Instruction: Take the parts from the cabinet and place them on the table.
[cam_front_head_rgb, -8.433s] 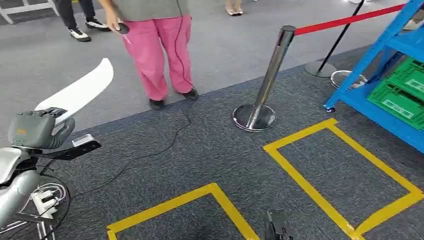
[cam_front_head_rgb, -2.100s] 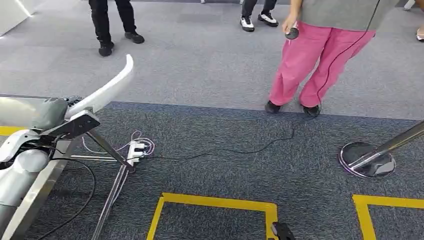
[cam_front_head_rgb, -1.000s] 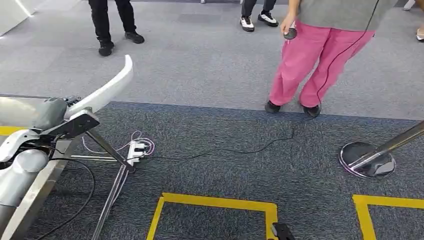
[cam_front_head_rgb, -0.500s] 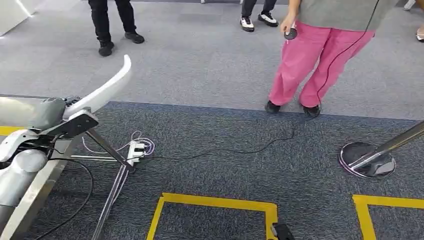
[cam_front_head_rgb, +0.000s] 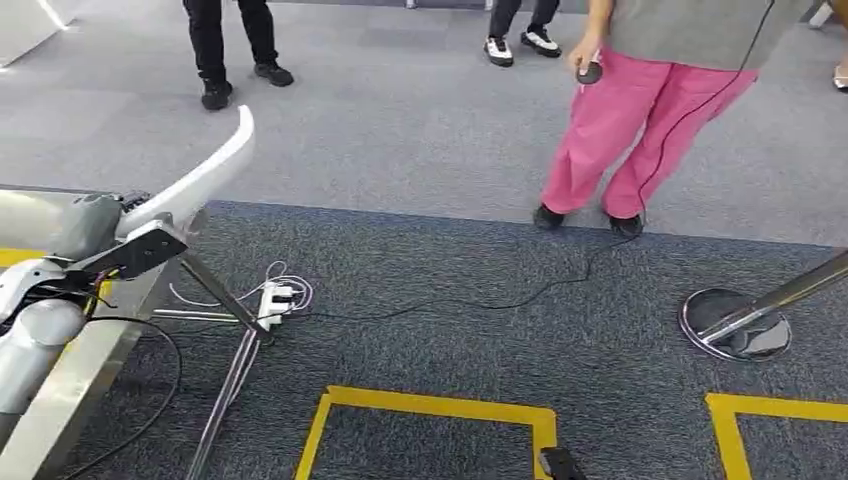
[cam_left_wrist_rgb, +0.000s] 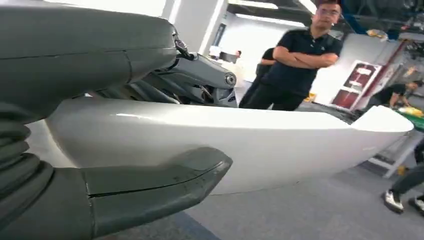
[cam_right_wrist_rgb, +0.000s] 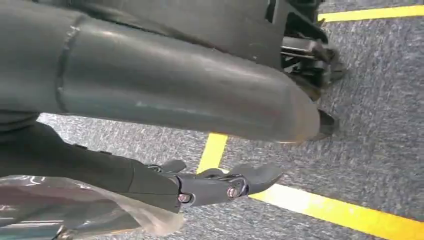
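left hand (cam_left_wrist_rgb: 100, 165) fingers (cam_left_wrist_rgb: 165, 177) clamped on white part (cam_left_wrist_rgb: 240, 145), right hand (cam_right_wrist_rgb: 165, 150) fingers (cam_right_wrist_rgb: 225, 187) apart

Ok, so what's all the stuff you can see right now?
white curved part: one, white, gripped by the left hand
power strip: one, white, on the dark carpet among loose white cables
black cable: one, black, trailing across the carpet
yellow tape: two outlines, yellow, on the floor nearest the robot
post base: one, shiny silver, far right
person in pink trousers: one, standing on the grey carpet; other legs stand behind
left hand: grey, holds the part
right hand: dark, above the tape; it holds nothing
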